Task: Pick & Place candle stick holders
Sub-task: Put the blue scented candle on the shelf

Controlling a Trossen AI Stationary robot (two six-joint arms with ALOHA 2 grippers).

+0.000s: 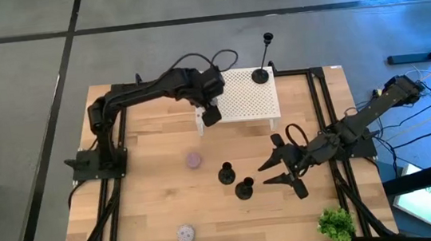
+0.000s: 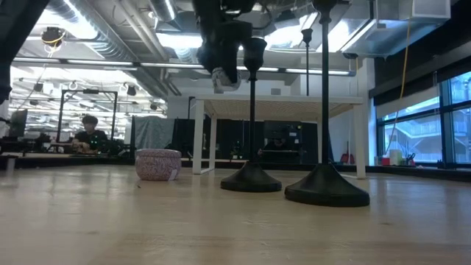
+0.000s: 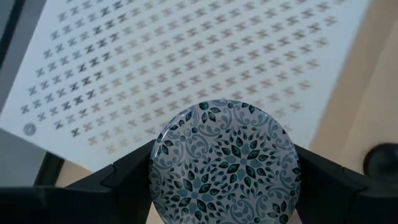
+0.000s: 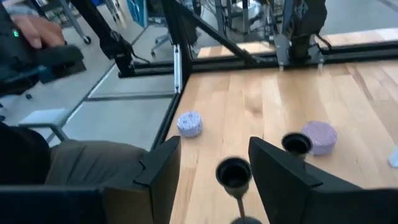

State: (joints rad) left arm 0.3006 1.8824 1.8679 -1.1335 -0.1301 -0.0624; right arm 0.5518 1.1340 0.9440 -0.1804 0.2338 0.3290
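Two black candle stick holders (image 1: 226, 173) (image 1: 244, 188) stand on their round bases on the wooden table; their stems show in the low view (image 2: 252, 110) (image 2: 324, 103). A third, tall holder (image 1: 260, 74) stands on the white perforated stand (image 1: 249, 97). My right gripper (image 1: 268, 174) is open just right of the two holders. In the right wrist view, one holder's cup (image 4: 234, 172) shows ahead between the fingers, untouched. My left gripper (image 1: 210, 115) is over the stand's left edge, shut on a round patterned disc (image 3: 224, 162). My left gripper pinches the blue-green patterned disc by opposite sides of its rim (image 3: 154, 163) between its two fingers (image 3: 124, 180), which point down from above. The disc is lifted clear above the stand, its patterned face toward the wrist camera. It also shows high in the low view (image 2: 224, 79).
A pink disc (image 1: 194, 160) lies left of the two holders and a pale disc (image 1: 185, 234) lies near the front edge. A green plant (image 1: 336, 224) sits at the front right corner. A person (image 4: 37, 155) shows beyond the table in the right wrist view.
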